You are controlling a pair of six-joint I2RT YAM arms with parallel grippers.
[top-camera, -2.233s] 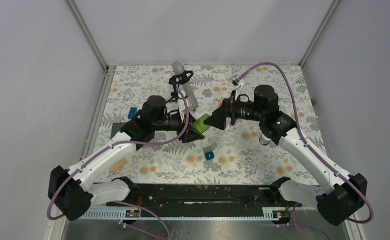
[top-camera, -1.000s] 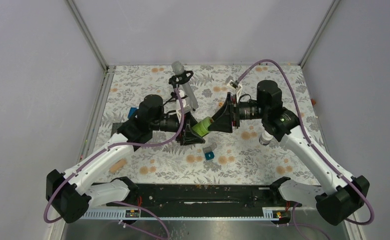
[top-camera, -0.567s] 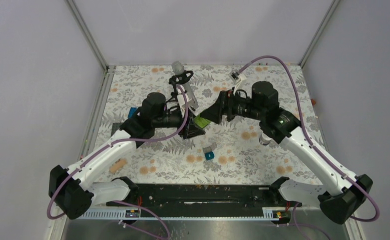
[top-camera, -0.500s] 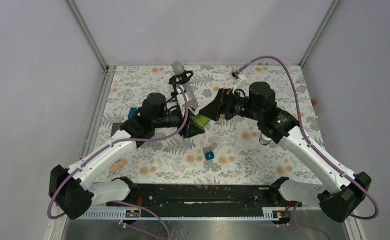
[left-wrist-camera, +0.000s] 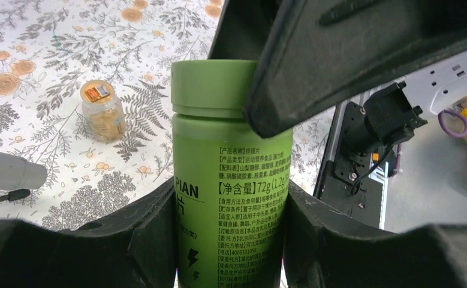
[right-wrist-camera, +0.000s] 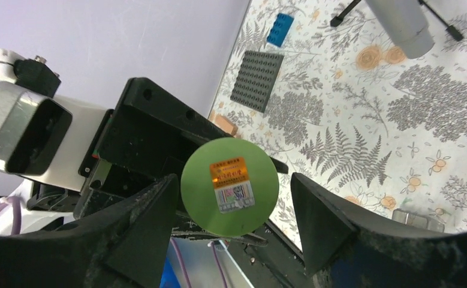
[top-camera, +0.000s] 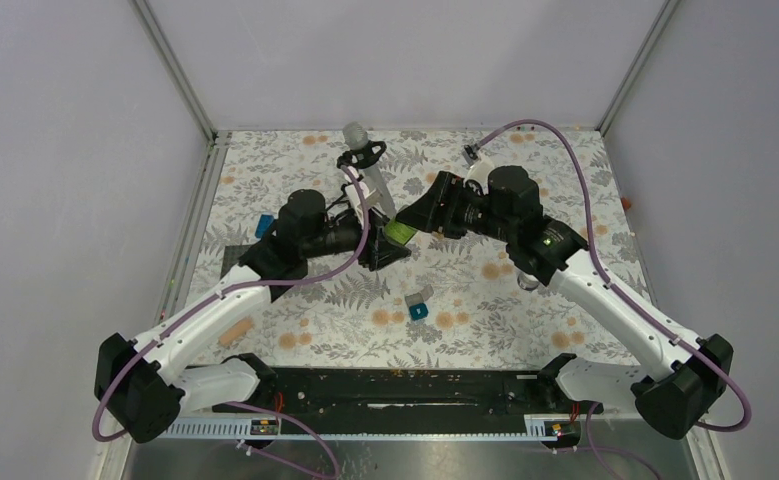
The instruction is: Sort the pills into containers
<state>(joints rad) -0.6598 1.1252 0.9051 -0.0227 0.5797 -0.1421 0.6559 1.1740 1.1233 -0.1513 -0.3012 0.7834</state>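
- Pinching the green bottle by its body in the left gripper, holding it off the table at centre, steadied for opening.
- Pointing its cap toward 2 o'clock.
- Bracketing that cap with the right gripper, fingers spread and not gripping, apparently lining up to twist.
- Leaving the pill jar standing at 4 o'clock.

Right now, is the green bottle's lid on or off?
On: the lid sits atop the green bottle, which the left pincer grips.

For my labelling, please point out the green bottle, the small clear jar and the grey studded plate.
green bottle (left-wrist-camera: 234,198), left wrist view, printed label.
small clear jar (left-wrist-camera: 103,117), left wrist view, body.
grey studded plate (right-wrist-camera: 257,80), right wrist view, centre.
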